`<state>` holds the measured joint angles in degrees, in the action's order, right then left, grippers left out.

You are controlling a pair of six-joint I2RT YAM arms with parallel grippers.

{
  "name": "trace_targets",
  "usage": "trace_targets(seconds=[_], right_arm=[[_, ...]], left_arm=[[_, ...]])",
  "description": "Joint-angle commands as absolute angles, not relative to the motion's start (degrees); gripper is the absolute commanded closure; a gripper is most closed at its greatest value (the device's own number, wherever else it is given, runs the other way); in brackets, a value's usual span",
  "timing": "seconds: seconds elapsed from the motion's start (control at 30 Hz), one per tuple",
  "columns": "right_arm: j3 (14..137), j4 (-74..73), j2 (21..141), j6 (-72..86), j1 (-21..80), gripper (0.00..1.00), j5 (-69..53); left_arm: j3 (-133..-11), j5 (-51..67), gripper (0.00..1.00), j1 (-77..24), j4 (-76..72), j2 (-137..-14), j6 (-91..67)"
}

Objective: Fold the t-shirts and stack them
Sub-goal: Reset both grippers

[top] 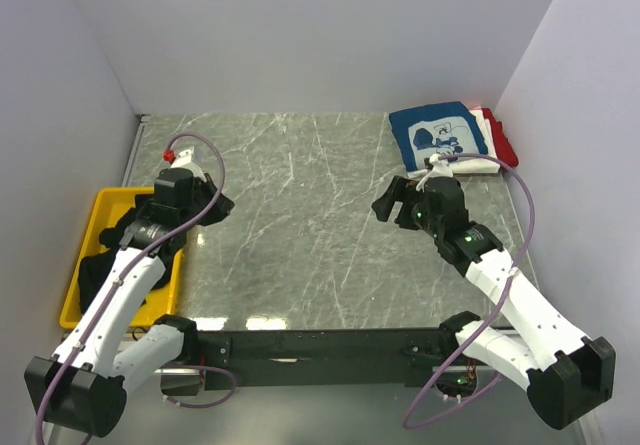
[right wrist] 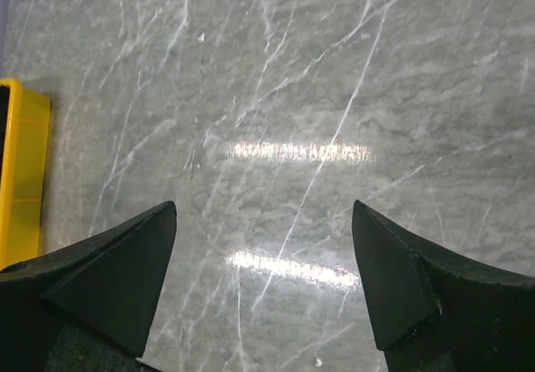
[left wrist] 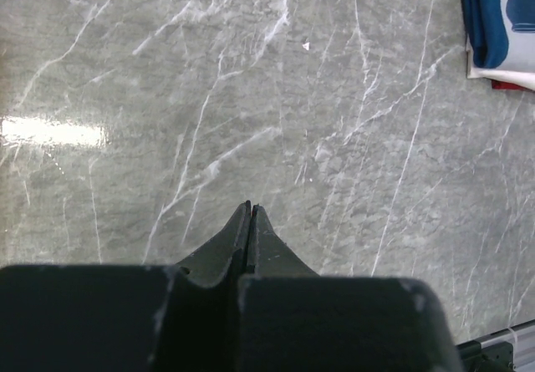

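Note:
A folded stack of t-shirts lies at the table's back right: a navy-blue one (top: 440, 137) with a white print on top, a white one (top: 470, 166) under it and a red one (top: 503, 137) showing at the right side. Black t-shirts (top: 100, 265) lie crumpled in the yellow bin (top: 100, 201) on the left. My left gripper (top: 222, 205) hovers beside the bin, shut and empty (left wrist: 251, 206); the navy shirt (left wrist: 489, 12) shows at the top right of its wrist view. My right gripper (top: 390, 197) stands open just in front of the stack, over bare marble (right wrist: 263, 209).
The grey marble table (top: 300, 225) is walled in by white panels at the back and both sides. The yellow bin's rim (right wrist: 21, 171) shows at the left edge of the right wrist view. A black rail (top: 320, 345) joins the arm bases at the near edge.

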<state>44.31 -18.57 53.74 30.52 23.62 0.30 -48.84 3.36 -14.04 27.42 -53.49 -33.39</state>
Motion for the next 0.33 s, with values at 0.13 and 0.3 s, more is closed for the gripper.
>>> trace_targets(seconds=[0.13,0.3], right_arm=[[42.4,-17.1,51.5,31.1,23.7,0.08,-1.8],[40.5,-15.6,50.0,30.7,23.8,0.08,-1.4]], left_arm=[[-48.1,4.0,0.99,-13.8,24.8,-52.0,-31.8],[-48.7,4.1,0.98,-13.8,25.0,-52.2,-31.3]])
